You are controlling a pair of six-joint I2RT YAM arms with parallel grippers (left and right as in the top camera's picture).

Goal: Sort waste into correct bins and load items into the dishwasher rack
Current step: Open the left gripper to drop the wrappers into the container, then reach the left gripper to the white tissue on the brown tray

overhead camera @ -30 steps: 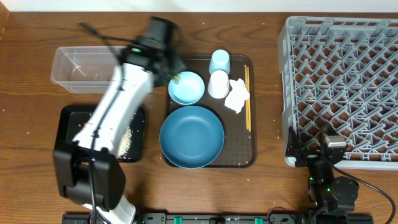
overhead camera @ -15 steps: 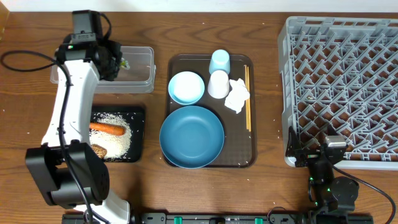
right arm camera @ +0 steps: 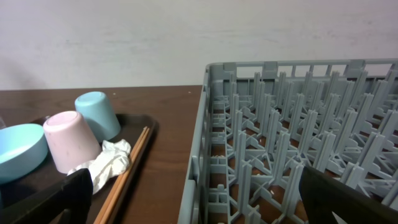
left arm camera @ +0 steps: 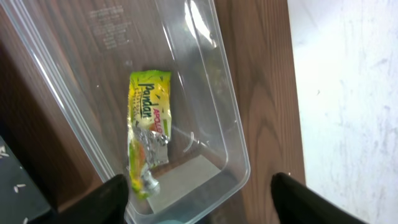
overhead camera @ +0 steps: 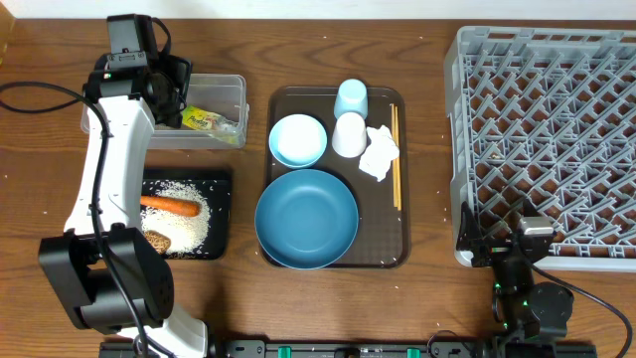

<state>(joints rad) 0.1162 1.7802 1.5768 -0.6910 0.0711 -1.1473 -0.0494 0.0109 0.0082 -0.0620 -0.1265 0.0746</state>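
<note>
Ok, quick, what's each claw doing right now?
Left claw: open, empty; the green-yellow wrapper lies in the clear tub below it.
Right claw: open, holding nothing.

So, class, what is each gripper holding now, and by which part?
Nothing is held. The left gripper stands open above the green-yellow wrapper lying in the clear tub; the right gripper is open and empty.

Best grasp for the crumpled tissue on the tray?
Pinch the tissue at its bunched middle from straight above, closing along the length of the chopsticks. It's a soft crumpled heap lying between the pale cup and the chopsticks, so a side approach would likely knock one of them.
</note>
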